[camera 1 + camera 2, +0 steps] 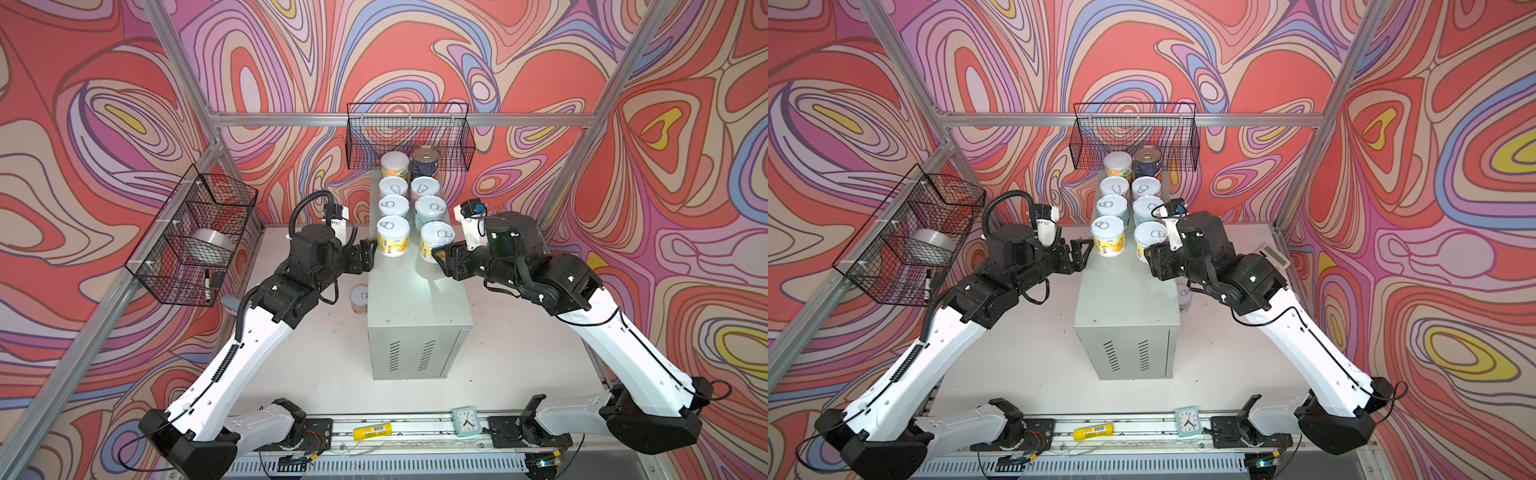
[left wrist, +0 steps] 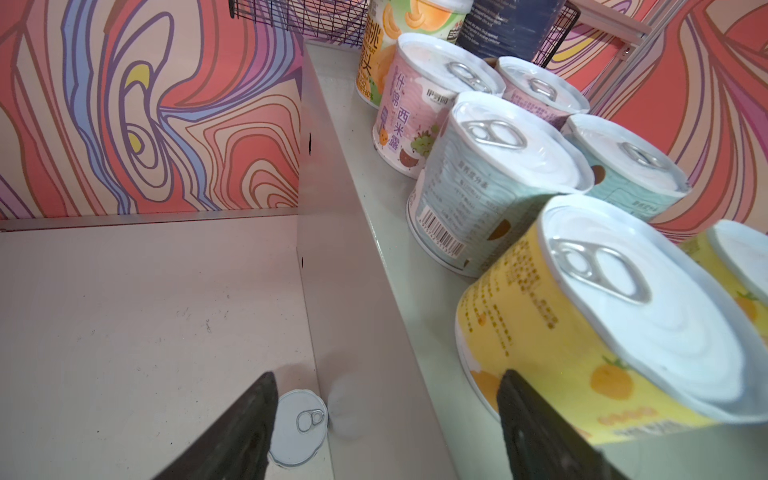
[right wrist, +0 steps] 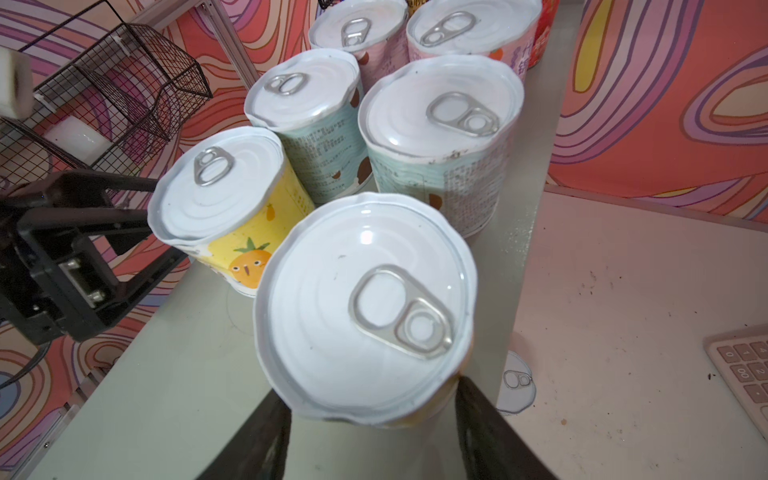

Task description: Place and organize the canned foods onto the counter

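Note:
Several canned foods stand in two rows on the grey counter, with a white-lidded can and a dark navy can at the back. My right gripper holds the front right yellow can, one finger on each side, and the can stands on the counter. My left gripper is open and empty at the counter's left edge, beside the front left yellow can. One loose can stands on the white tabletop left of the counter. Another loose can stands to the right.
A black wire basket on the left wall holds a silver tape roll. Another wire basket hangs behind the cans. A calculator lies at the right. A yellow tube and a small clock sit on the front rail.

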Action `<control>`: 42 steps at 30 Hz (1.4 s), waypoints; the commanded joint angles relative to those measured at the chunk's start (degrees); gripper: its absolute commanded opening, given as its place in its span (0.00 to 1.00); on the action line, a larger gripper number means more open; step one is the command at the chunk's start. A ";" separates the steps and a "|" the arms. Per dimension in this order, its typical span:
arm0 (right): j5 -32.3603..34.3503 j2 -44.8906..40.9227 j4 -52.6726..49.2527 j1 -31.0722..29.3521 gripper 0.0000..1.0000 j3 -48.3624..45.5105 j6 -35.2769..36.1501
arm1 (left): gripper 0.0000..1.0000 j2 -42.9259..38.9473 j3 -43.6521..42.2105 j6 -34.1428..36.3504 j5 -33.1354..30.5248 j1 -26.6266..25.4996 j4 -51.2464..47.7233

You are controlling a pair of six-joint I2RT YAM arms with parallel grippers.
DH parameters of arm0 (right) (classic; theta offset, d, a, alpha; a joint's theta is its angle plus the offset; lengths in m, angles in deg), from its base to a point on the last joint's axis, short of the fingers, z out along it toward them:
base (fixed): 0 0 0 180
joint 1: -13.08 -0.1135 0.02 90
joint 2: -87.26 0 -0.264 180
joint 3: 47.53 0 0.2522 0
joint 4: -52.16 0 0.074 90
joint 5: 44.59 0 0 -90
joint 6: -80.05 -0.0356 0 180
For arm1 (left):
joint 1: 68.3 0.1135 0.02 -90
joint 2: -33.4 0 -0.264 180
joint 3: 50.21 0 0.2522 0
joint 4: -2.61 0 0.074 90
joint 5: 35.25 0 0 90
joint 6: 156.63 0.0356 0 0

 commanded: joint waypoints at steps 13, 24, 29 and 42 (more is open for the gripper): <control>0.65 0.20 3.02 -0.25 0.63 -0.75 0.89 | 0.82 0.92 1.90 0.83 1.22 -0.94 1.94; 1.22 0.98 4.17 -0.25 0.63 -0.80 1.70 | 0.82 0.61 1.54 0.70 0.31 -0.95 1.41; 1.27 1.31 4.82 -0.25 0.63 -1.24 1.79 | 0.82 0.39 1.28 0.66 0.12 -0.94 1.48; 0.87 -0.92 4.42 -0.25 0.65 0.85 2.11 | 0.89 -0.72 1.75 2.75 -3.73 -0.94 -0.34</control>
